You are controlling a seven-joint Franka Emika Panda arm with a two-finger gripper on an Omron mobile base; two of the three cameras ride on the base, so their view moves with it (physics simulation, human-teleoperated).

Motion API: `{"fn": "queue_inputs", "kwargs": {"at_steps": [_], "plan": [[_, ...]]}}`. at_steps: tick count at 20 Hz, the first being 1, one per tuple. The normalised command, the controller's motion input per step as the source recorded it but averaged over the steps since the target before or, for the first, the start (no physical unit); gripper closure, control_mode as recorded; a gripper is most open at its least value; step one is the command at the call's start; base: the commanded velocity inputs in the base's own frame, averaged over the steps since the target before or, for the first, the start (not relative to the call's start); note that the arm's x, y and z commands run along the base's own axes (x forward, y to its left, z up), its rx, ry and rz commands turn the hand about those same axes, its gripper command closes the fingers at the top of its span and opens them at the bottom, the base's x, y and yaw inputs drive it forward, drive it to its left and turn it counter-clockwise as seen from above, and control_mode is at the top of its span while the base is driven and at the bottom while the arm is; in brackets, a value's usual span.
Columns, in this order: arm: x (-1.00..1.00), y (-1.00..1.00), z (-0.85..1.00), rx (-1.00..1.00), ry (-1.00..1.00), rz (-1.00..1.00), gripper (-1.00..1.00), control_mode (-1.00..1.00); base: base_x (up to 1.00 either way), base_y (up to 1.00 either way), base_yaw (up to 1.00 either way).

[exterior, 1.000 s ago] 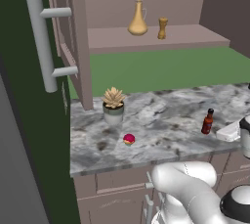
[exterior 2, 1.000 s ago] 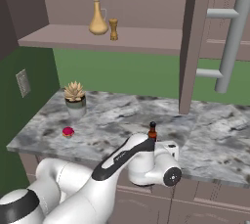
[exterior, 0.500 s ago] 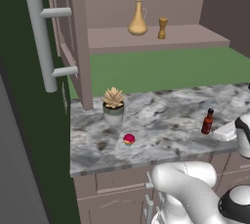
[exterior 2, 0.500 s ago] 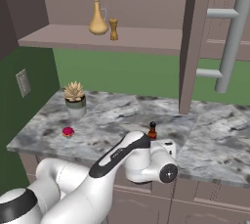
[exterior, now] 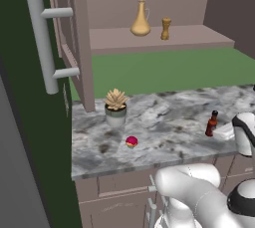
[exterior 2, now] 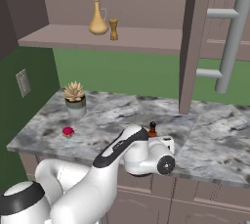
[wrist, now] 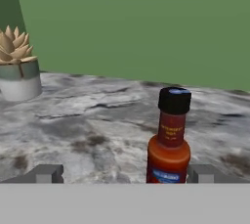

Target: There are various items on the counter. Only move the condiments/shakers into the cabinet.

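Left to right along the marbled bench (exterior: 164, 122): a potted succulent (exterior: 116, 106) stands upright at the bench's ten o'clock, its pot holding only the spiky tan plant. Just at its five o'clock lies a tiny red-and-yellow round thing (exterior: 131, 142), apart from the pot. Well to the right, at three o'clock of the slab, the red sauce bottle (exterior: 212, 124) stands upright, black cap on.

The hand (wrist: 124, 174) is level with the bench and faces the red sauce bottle from the front edge; its fingers (wrist: 46, 173) stand wide apart, one at each side of the bottle's base, the right one just beside the glass. Contact cannot be judged; nothing is clamped.

Above, the cabinet (exterior: 164, 38) is open, its door (exterior: 74, 33) with the long grey bar handle (exterior: 42, 43) swung out at nine o'clock. On its shelf, the tan flask bottle (exterior: 141, 20) stands upright, and just at its three o'clock the small wooden shaker (exterior: 166, 29), also upright; the two are near each other and not touching.
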Motion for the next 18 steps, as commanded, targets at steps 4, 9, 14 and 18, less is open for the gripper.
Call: {"fn": "queue_inputs", "kwargs": {"at_steps": [4,9,14,18], "plan": [[0.11,0.0,-0.07,0.0,0.01,0.0,-1.0,-1.0,0.0,0.0,0.0],[0.1,0.0,-0.05,0.0,0.0,0.0,-1.0,-1.0,0.0,0.0,0.0],[0.13,0.0,-0.04,0.0,0.0,0.0,-1.0,-1.0,0.0,0.0,0.0],[0.14,0.0,-0.03,0.0,0.0,0.0,-1.0,-1.0,0.0,0.0,0.0]]}}
